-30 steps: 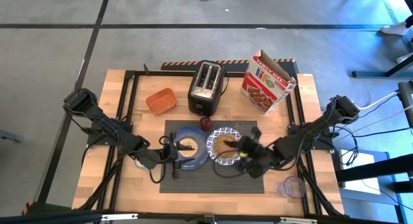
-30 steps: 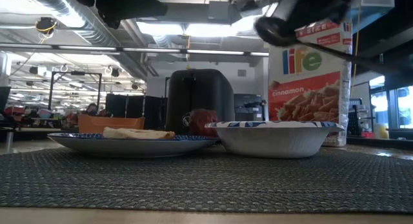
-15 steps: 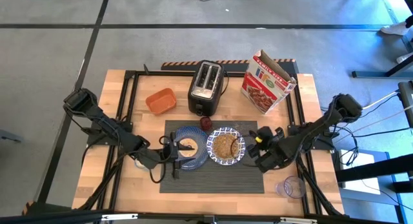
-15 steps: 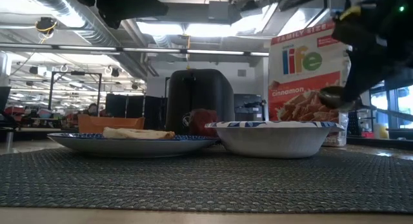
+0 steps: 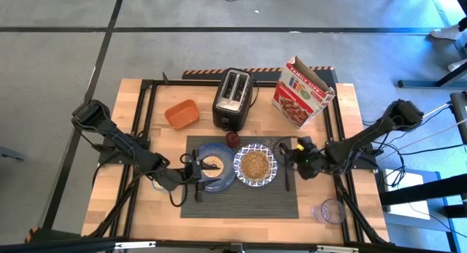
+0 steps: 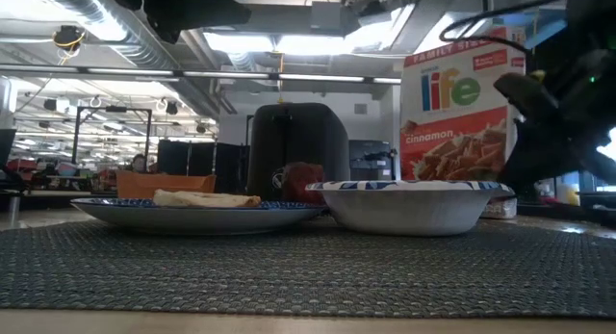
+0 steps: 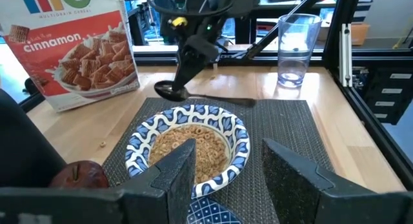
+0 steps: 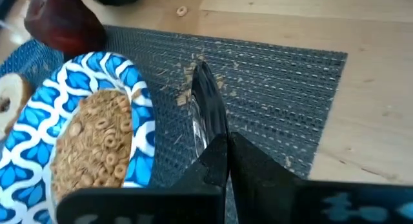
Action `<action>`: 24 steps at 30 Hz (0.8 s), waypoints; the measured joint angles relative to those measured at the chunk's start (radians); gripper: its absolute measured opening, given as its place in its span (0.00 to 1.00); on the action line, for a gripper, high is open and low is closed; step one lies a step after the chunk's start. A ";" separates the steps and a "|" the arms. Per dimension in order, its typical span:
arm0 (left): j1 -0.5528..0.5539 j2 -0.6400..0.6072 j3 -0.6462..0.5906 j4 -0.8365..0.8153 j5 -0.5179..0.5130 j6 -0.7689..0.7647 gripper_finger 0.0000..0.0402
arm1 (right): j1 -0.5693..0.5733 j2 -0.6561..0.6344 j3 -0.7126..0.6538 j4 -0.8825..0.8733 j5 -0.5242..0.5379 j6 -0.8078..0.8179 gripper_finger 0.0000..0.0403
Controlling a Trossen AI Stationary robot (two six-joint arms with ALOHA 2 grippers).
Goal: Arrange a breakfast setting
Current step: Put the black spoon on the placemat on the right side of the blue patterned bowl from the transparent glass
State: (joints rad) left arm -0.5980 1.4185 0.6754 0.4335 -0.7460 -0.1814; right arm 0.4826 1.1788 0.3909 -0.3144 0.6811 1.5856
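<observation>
The dark grey placemat [image 5: 241,202] carries the dark blue plate [image 5: 206,176] with a bagel [image 5: 212,164] on it. Beside it stands the blue-and-white bowl [image 5: 255,165], filled with cereal. The dark red apple [image 5: 233,139] stands on the mat's far edge. My right gripper [image 5: 290,157] is low over the mat, right of the bowl, and shut on the metal spoon [image 5: 286,173]. My left gripper [image 5: 195,171] is open and empty at the plate's left rim; it also shows in the left wrist view [image 7: 226,175]. My right gripper pinches the spoon's neck [image 8: 211,139] between its two fingers, just behind the spoon's bowl [image 7: 169,90]. The fingers slant down from the table's right side. The spoon lies lengthwise beside the bowl, bowl end far. Its handle [image 7: 248,102] is on or just over the mat.
A black toaster [image 5: 232,98], a cereal box [image 5: 303,91] and an orange tub [image 5: 182,113] stand along the far side. A clear plastic cup [image 5: 330,211] stands at the near right, off the mat. Bare wood lies right of the mat.
My right gripper has carried the spoon from over the bowl toward the table's right edge and down. The spoon now lies low along the placemat, right of the bowl.
</observation>
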 joint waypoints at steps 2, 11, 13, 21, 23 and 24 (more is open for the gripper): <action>0.000 0.000 0.000 0.000 0.000 0.000 0.42 | -0.013 0.000 -0.033 0.056 0.005 0.000 0.00; 0.000 0.000 0.000 -0.003 0.000 0.005 0.42 | -0.027 0.004 -0.102 0.139 0.007 0.036 0.00; 0.000 0.000 0.000 -0.003 0.000 0.005 0.42 | -0.027 0.004 -0.109 0.141 0.003 0.040 0.00; 0.000 0.000 0.000 -0.003 0.000 0.007 0.42 | -0.027 0.004 -0.124 0.131 -0.010 0.052 0.00; 0.000 0.000 0.000 -0.003 -0.001 0.008 0.42 | -0.027 0.004 -0.124 0.130 -0.018 0.052 0.00; 0.000 0.000 0.000 -0.003 -0.001 0.008 0.42 | -0.027 0.004 -0.124 0.130 -0.019 0.052 0.00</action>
State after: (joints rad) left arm -0.5980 1.4189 0.6750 0.4301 -0.7467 -0.1738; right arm 0.4561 1.1828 0.2665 -0.1841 0.6617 1.6375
